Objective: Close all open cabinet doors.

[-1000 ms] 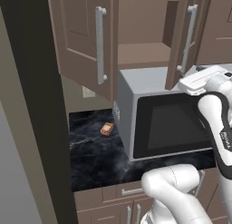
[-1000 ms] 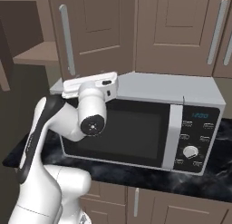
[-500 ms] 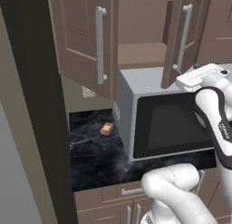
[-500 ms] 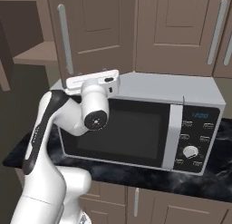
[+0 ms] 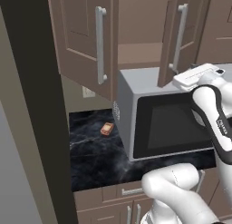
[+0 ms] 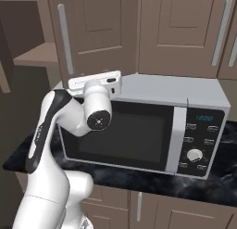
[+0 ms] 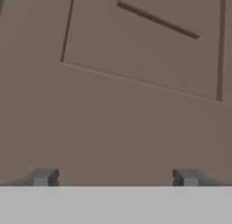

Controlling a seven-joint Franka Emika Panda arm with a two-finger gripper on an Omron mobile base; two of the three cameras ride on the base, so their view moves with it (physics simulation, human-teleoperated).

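Observation:
Two cabinet doors stand open above the microwave. The left door [image 5: 81, 41] swings wide toward me, its bar handle [image 5: 100, 44] facing out. The right door [image 5: 174, 37] [image 6: 99, 33] is ajar, and my hand [image 5: 198, 75] [image 6: 95, 83] sits right in front of its lower edge, over the microwave top. In the hand view the door's recessed panel [image 7: 136, 41] is very close, and my gripper [image 7: 115, 177] is open with nothing between its fingertips [image 7: 43, 177]. I cannot tell whether they touch the door.
A grey microwave [image 5: 158, 121] [image 6: 148, 126] stands on the black marble counter [image 5: 93, 150], directly under the open cabinet. A small orange packet [image 5: 107, 128] lies on the counter to its left. A tall dark panel [image 5: 31, 105] bounds the left side. Shut doors [image 6: 185, 28] hang to the right.
My hand has risen slightly and pushed forward. The right door has swung a little further toward its frame. The left door has not moved.

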